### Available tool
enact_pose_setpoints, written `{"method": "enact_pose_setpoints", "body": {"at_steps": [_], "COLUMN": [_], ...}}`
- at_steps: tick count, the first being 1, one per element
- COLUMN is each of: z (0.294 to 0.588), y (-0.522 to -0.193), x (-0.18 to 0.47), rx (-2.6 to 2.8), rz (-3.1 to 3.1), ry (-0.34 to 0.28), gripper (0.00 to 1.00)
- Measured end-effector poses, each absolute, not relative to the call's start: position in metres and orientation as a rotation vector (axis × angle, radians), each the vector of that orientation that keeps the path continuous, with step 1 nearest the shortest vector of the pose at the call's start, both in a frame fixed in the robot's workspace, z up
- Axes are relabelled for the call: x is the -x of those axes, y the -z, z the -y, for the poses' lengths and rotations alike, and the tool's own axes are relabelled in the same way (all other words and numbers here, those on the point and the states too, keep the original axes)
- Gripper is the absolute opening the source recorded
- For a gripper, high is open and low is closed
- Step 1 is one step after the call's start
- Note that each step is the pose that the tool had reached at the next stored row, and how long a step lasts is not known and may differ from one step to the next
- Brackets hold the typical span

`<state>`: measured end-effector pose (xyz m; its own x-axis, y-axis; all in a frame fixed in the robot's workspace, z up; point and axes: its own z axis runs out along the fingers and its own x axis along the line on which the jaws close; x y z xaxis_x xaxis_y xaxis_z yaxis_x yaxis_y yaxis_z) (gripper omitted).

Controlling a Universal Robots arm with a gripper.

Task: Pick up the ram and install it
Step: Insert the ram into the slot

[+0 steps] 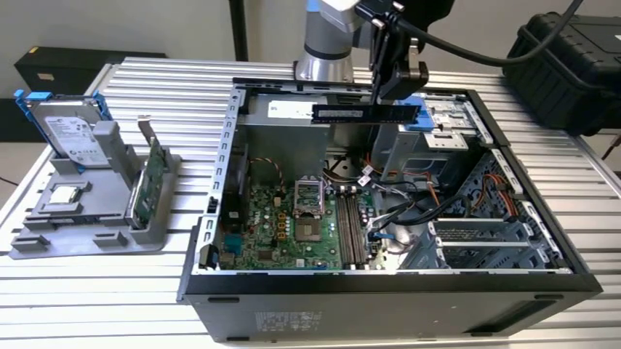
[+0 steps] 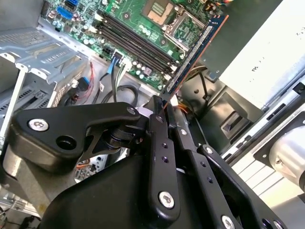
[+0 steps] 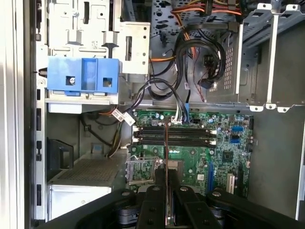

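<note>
Jaws clamp the ram (image 1: 359, 113), hiding its gripped edge.

Arm (image 1: 325, 40): the silver-grey link stands near upright in the exterior view; the gripper (image 1: 377, 102) hangs beside it, pointing straight down; the two black fingers (image 2: 157, 143) lie close together and parallel, clamped on the upper edge of the ram (image 1: 367, 113), which is held level and edge-up; black linkage bars (image 2: 71, 124) spread outward on both sides of the fingers in both wrist views.
</note>
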<state>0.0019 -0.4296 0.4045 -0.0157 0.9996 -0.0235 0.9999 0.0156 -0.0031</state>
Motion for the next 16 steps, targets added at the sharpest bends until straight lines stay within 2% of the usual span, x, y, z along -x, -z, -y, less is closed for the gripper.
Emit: {"method": "enact_pose_setpoints", "body": {"at_steps": [16], "z": [0.418], "y": [-0.404], "x": [-0.005], "rx": [-2.205], "rz": [-2.217], "ry": [0.029], "gripper": [0.00]}}
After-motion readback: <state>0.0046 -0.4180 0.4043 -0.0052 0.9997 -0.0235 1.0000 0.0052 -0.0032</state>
